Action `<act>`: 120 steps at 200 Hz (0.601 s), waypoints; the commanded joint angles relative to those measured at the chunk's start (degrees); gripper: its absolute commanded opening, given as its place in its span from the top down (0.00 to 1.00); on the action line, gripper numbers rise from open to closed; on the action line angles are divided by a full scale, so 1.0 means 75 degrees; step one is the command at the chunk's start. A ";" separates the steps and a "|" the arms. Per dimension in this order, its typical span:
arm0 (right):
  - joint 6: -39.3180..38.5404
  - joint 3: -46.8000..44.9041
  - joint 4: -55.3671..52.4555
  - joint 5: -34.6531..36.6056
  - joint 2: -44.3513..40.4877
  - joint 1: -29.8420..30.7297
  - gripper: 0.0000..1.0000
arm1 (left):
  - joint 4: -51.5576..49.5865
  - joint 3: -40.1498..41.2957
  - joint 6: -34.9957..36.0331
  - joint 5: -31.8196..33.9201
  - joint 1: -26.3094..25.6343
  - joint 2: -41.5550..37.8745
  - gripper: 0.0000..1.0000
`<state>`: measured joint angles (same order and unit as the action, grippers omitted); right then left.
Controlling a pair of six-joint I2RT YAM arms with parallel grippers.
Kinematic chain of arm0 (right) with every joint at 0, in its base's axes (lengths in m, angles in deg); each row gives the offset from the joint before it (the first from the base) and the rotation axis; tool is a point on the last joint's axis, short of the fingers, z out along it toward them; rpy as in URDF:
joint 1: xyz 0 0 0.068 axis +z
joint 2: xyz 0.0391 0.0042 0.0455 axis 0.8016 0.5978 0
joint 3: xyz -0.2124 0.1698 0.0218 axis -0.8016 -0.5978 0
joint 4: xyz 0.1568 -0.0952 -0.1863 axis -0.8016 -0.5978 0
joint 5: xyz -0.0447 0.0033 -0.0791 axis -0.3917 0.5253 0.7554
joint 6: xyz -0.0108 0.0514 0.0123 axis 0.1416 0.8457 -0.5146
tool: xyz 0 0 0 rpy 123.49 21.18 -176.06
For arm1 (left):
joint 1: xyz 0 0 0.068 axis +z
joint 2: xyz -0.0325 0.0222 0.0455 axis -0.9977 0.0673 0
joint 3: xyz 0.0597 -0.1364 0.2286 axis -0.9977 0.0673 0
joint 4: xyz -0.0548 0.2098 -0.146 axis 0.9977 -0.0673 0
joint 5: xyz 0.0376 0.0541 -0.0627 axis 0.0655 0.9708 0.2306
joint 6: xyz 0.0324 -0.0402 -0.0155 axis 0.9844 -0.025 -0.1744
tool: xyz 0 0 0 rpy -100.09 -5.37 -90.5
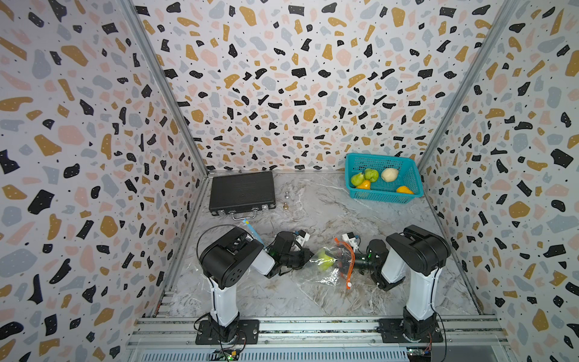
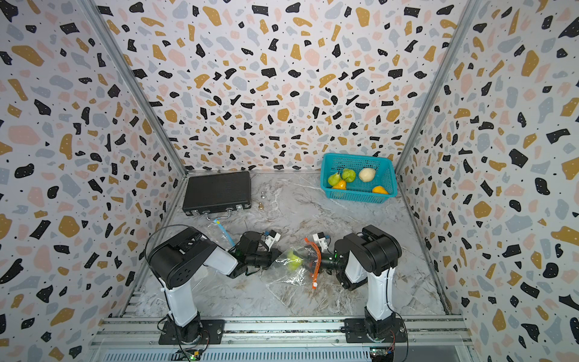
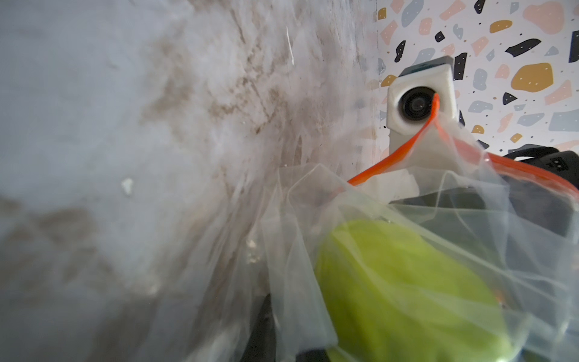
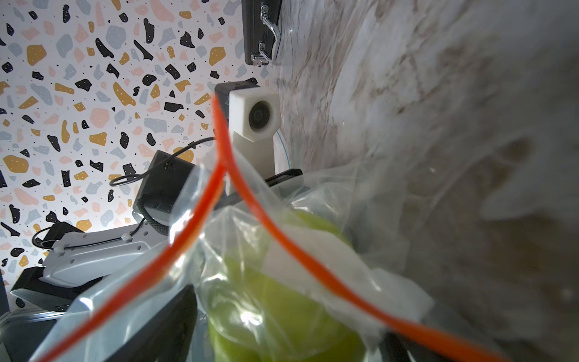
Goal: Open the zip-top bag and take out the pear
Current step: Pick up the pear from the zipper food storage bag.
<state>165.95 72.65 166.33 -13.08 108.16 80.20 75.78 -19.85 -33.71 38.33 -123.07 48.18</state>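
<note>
1. Marble-patterned bench (image 1: 313, 203): the crinkly, clear zip-top bag (image 1: 316, 277) lies mid-bench, toward the front edge.
2. My left gripper (image 1: 305, 255) is pinched on the bag's closed end, anchoring it.
3. My right gripper (image 1: 343, 261), jaws apart, reaches into the mouth.
4. The smooth green pear (image 1: 326, 260) sits inside.
5. The orange zip (image 1: 352, 264) gapes.

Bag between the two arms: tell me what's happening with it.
The left gripper is shut on the closed end of the clear bag, pinning it in place. The right gripper is at the bag's orange zip, which is pulled apart, and its jaws stand open on either side of the green pear. The pear is inside the bag, not yet taken out.
</note>
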 commanded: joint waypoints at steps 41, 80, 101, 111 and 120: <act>-0.0484 -0.0271 -0.0931 0.0120 0.0373 0.0044 0.12 | -0.0036 -0.0360 -0.0273 -0.0220 -0.0537 0.0176 0.87; -0.0425 -0.0409 -0.0932 0.0024 0.0067 0.0026 0.23 | -0.0162 0.0052 -0.0168 -0.0099 -0.0368 -0.0006 0.87; -0.0385 -0.0528 -0.0932 -0.0043 -0.0078 0.0010 0.32 | -0.0004 0.0300 -0.0224 -0.0144 0.0105 -0.0005 0.87; -0.0380 -0.0618 -0.0932 -0.0073 -0.0165 -0.0023 0.35 | -0.0107 0.0349 -0.0150 -0.0193 0.0347 -0.0013 0.88; -0.0355 -0.0679 -0.0932 -0.0114 -0.0254 -0.0047 0.36 | -0.0407 0.0349 0.0048 -0.0176 0.0530 -0.0063 0.88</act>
<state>164.27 69.78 165.06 -13.56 107.64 80.25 76.20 -18.94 -35.83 36.83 -122.69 48.09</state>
